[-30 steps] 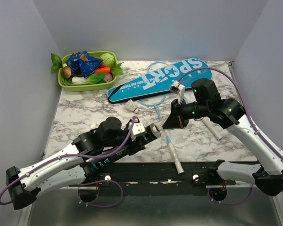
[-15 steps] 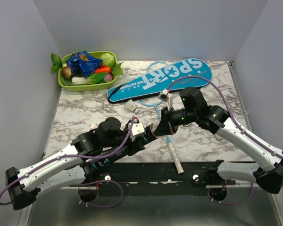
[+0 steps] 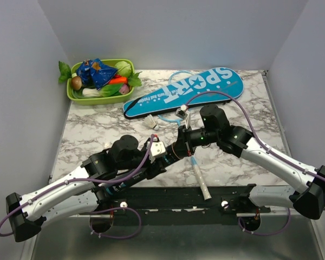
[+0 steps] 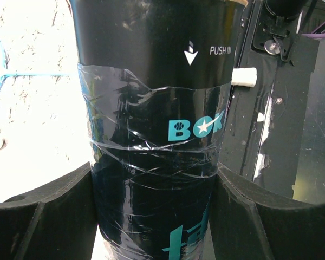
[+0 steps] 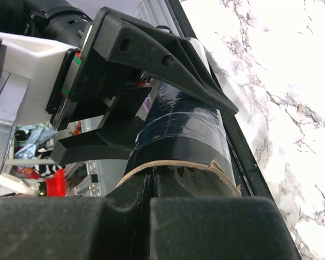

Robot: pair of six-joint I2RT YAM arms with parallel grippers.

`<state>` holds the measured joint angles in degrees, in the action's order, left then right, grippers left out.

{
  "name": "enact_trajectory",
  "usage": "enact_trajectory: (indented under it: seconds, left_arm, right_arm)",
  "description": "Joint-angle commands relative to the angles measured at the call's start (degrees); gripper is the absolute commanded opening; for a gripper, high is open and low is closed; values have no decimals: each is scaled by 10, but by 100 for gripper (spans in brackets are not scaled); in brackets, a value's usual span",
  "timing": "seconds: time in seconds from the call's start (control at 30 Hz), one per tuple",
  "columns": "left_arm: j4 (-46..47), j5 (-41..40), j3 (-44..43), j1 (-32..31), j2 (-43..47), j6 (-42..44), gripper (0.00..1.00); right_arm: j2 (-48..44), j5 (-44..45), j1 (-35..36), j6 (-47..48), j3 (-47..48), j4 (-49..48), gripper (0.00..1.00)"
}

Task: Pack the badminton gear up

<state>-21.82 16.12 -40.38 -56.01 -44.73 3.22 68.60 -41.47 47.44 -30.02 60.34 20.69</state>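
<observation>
My left gripper [image 3: 167, 154] is shut on the dark clear tube [image 3: 173, 151] and holds it tilted above the table's near edge; the tube fills the left wrist view [image 4: 151, 135] between both fingers [image 4: 43, 208]. My right gripper [image 3: 183, 142] is shut, and its tips [image 5: 150, 181] reach into the tube's open cardboard-rimmed mouth [image 5: 179, 168]. I see nothing between its fingers. One light-blue racket's handle [image 3: 198, 174] with its white butt [image 3: 205, 192] lies under the arms. The blue "SPORT" cover [image 3: 189, 89] lies at the back. A white shuttlecock [image 3: 150, 123] lies left of centre.
A green tray [image 3: 70, 93] of toy vegetables stands at the back left. A racket head's blue rim [image 3: 176, 75] shows behind the cover. The black base rail [image 3: 151, 197] runs along the near edge. White walls close in three sides.
My right gripper has moved left and down from near the cover to the tube's mouth. The left arm and the tube have stayed in place.
</observation>
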Motion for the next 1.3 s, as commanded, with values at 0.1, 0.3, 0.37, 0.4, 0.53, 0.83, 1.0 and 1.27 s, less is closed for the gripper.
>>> enact_trajectory:
  seconds: [0.1, 0.3, 0.37, 0.4, 0.53, 0.83, 1.0, 1.27]
  left_arm:
    - [13, 3, -7, -3, 13, -2, 0]
    - [13, 0, -6, -3, 16, -2, 0]
    - [13, -1, -6, -3, 14, -3, 0]
    - [13, 0, -6, -3, 14, -3, 0]
    - [13, -2, -6, -3, 14, -3, 0]
    - [11, -4, -7, -3, 11, -2, 0]
    - [11, -4, -7, -3, 12, -3, 0]
    - [11, -5, -8, -3, 19, -4, 0]
  right_arm:
    - [-1, -5, 8, -23, -36, -48, 29]
    - [-29, 23, 8, -18, -33, -20, 43]
    - [-34, 31, 8, -10, -24, -3, 46]
    - [-41, 37, 9, -8, -19, 10, 47]
    - [-64, 67, 9, 3, 4, 51, 48]
    - [-97, 123, 8, 22, 58, 128, 52]
    - [-96, 152, 8, 23, 67, 141, 52]
    - [-42, 292, -1, 34, 138, 175, 47]
